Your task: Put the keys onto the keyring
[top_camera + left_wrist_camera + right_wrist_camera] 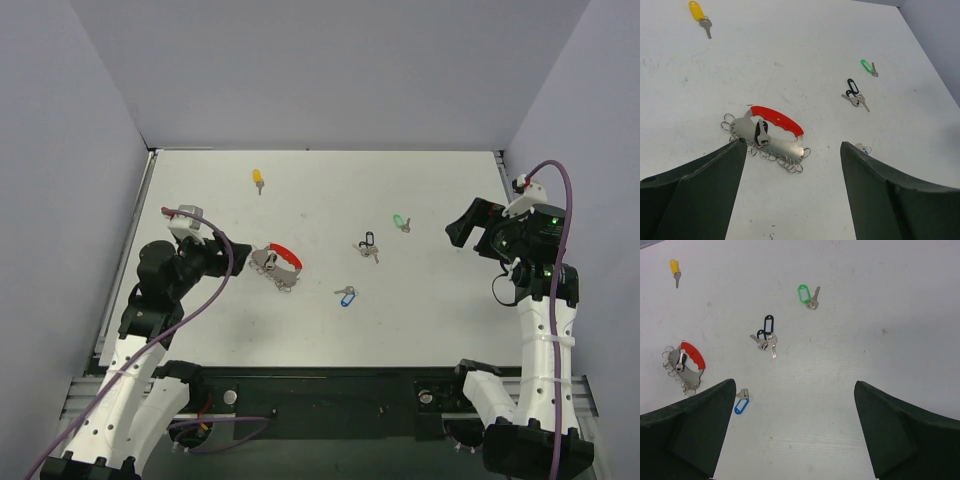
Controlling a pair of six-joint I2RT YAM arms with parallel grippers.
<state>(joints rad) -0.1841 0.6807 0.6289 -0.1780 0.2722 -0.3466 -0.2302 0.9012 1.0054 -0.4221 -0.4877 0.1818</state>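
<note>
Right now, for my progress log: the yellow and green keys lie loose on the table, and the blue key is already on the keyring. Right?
No: the blue key lies loose on the table too, apart from the keyring, as the right wrist view shows. The rest holds.

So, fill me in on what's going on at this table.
Two robot arms are set to put keys on a keyring, and nothing is gripped yet. The left arm points its open jaws at the keyring, which lies flat on the table. The right arm hovers at the right, jaws open. The blue key, black keys, green key and yellow key lie loose.
</note>
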